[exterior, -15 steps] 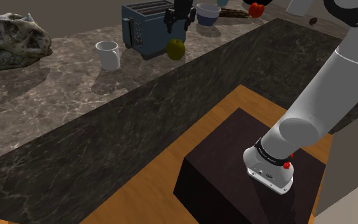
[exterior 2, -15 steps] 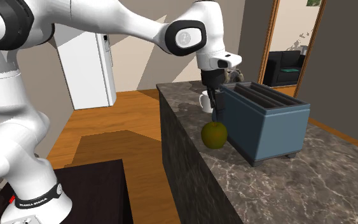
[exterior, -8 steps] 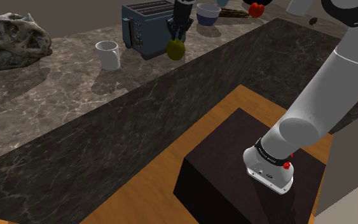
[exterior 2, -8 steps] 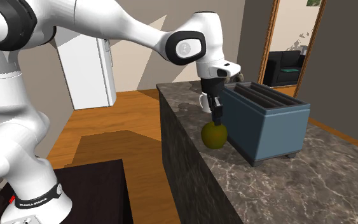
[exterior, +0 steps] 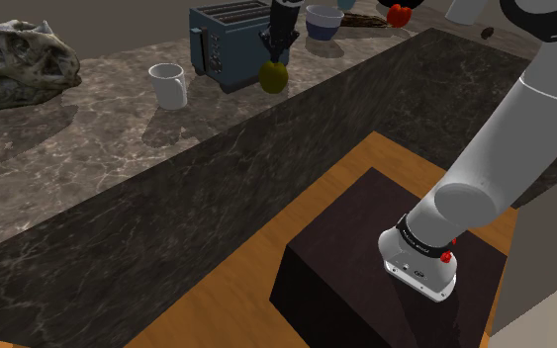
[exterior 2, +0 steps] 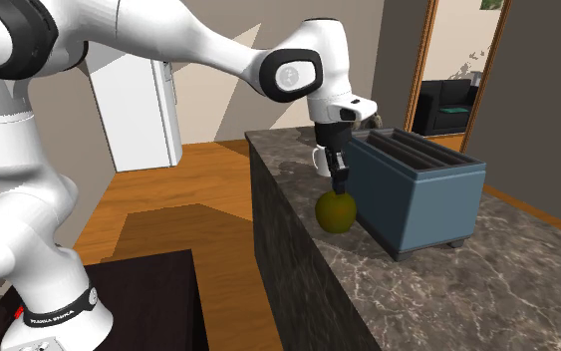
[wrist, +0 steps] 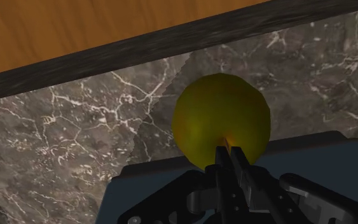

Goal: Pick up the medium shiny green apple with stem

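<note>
Small lettering on the arm's base band (exterior 2: 57, 319), not legible.

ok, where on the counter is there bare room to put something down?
Bare marble between the skull and the white mug, and the wide stretch of counter from the mug to the near edge. Crowded around the toaster: the apple sits right beside it with the fingers at its top, the bowl just beyond.

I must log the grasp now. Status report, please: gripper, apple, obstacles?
Gripper shut at apple top, seemingly pinching the stem. Apple on counter, not lifted. Toaster close beside it; path up looks free.
</note>
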